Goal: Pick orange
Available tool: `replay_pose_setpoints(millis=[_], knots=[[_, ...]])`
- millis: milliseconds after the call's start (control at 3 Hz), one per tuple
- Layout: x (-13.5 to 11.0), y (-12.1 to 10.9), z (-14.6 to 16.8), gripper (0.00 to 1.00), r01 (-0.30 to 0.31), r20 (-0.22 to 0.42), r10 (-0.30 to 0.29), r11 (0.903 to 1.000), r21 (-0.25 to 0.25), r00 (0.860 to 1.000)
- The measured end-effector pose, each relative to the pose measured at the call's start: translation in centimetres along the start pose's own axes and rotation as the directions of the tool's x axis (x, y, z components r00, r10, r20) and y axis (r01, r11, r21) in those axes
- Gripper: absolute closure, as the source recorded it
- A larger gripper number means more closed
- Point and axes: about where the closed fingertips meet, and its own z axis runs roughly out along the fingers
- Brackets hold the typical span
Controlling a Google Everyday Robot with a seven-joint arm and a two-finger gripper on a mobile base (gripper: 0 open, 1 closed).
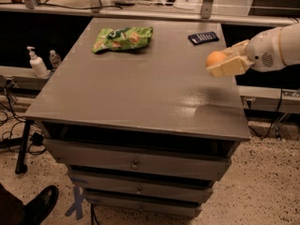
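Observation:
The orange (pixel 215 58) is a small round orange fruit held between the cream-coloured fingers of my gripper (pixel 222 61), which comes in from the right on a white arm (pixel 274 48). The gripper is shut on the orange and holds it lifted above the right side of the grey cabinet top (pixel 140 88). The orange is no longer touching the surface; a faint shadow lies below it.
A green snack bag (pixel 123 38) lies at the back left of the top. A dark remote-like device (pixel 203 37) lies at the back right. Drawers (pixel 136 163) are below. Bottles (pixel 37 64) stand on a ledge at the left. A shoe (pixel 42 205) shows bottom left.

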Motion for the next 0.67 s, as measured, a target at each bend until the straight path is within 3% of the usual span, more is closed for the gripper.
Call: replay_pose_setpoints(millis=[333, 667], knots=[[-3.26, -0.24, -2.34, 1.00, -0.021, 0.060, 0.020, 0.9997, 0.010, 0.998], [-3.67, -0.28, -2.52, 1.00, -0.021, 0.068, 0.021, 0.9997, 0.011, 0.997]])
